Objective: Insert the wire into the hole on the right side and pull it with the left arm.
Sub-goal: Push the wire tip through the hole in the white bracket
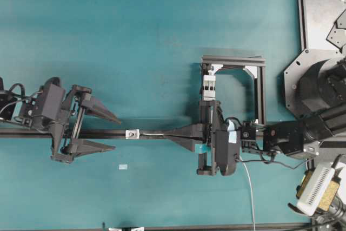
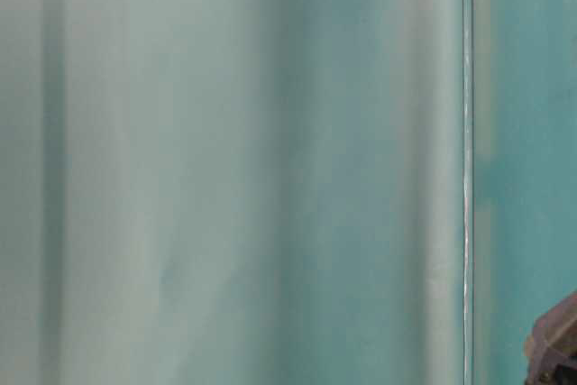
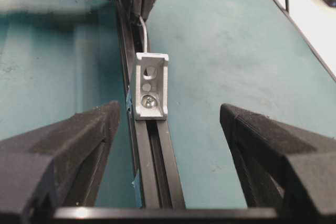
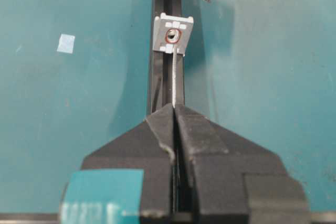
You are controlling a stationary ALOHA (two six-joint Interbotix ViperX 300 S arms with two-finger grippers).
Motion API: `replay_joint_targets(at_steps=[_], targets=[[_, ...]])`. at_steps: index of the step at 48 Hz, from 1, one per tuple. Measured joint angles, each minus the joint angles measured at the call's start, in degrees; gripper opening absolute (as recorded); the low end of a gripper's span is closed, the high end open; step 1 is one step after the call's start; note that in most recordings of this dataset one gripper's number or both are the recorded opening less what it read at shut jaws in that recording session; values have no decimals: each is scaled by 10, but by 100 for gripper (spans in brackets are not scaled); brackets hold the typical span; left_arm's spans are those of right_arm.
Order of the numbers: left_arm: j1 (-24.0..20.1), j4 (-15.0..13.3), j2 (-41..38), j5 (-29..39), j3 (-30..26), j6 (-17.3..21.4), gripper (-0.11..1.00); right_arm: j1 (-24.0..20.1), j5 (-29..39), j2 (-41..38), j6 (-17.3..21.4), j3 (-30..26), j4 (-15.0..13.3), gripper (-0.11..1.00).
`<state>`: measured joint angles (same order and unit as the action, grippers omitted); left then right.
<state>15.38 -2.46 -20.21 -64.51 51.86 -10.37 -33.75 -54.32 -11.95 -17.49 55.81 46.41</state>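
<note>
Teal matting [image 1: 135,25] covered the whole work surface, broad and bare above and below a black slotted rail [image 1: 108,133] that ran level across the overhead view. At the right edge the mat ended against a black border with grey plates and the arm base beyond.

On the rail stood the small white bracket [image 1: 132,133], with the hole [image 4: 171,35] in its face ringed red in the right wrist view. The wire [image 4: 174,80] ran straight from the clenched tips of the right gripper [image 4: 174,107] up to the bracket, its tip ending just under the hole, at the bracket's lower edge; whether it had entered could not be told. The right gripper's jaws were pressed together on the wire, lying along the rail.

The left gripper [image 1: 108,131] waited on the bracket's other side, its two pointed fingers [image 3: 79,135] spread wide, one on each side of the rail, grasping nothing and well apart from the bracket.

Behind the right gripper stood an open black frame [image 1: 254,79] holding a white clip block [image 1: 208,85]. A small pale tape square [image 1: 122,166] lay on the mat below the rail.

The table-level view was a blur of teal.
</note>
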Motion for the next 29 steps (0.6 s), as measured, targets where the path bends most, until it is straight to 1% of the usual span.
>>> replay_joint_targets(at_steps=[29], targets=[[0, 0, -4, 2, -3, 0, 90, 6, -1, -14, -1, -16, 0, 2]])
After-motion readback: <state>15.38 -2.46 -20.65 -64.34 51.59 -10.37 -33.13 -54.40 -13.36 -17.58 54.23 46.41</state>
